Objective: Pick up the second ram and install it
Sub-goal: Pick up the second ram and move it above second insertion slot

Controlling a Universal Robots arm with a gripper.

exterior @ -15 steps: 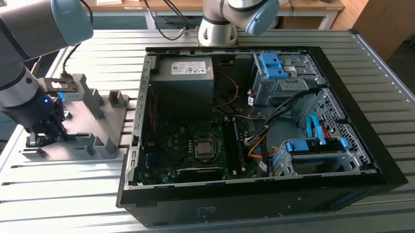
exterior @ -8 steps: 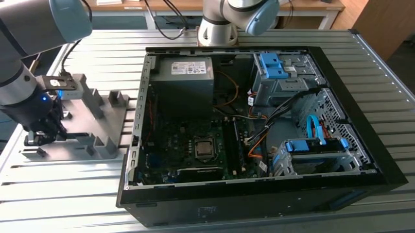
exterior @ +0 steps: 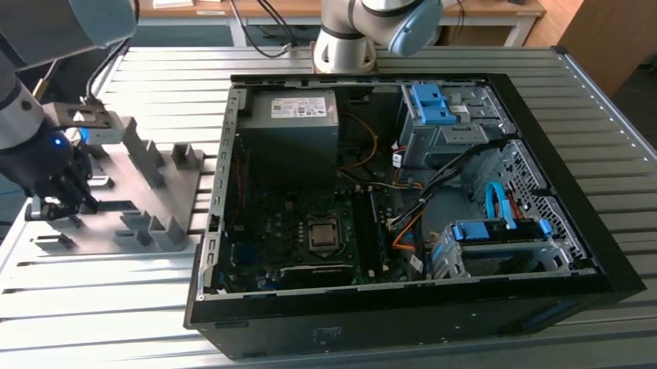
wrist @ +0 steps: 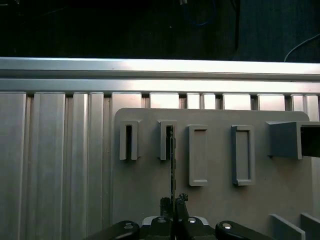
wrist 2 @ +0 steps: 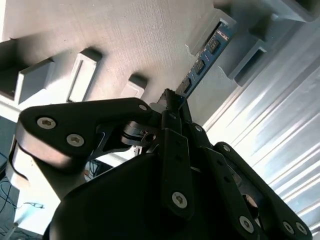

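Slatted table (wrist: 50, 150), grey fixture plate (wrist: 145, 200): hand (wrist: 173, 202) clenched on second ram (wrist: 172, 160), far end just over its slot; bare plate alongside.

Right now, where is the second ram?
The second ram is held on edge just above the grey fixture plate on the exterior view's left, beside the computer case, one end in the gripper.

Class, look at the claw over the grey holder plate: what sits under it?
The second ram, held on edge just above the grey holder plate, far end just over a slot. The claw covers its near end.
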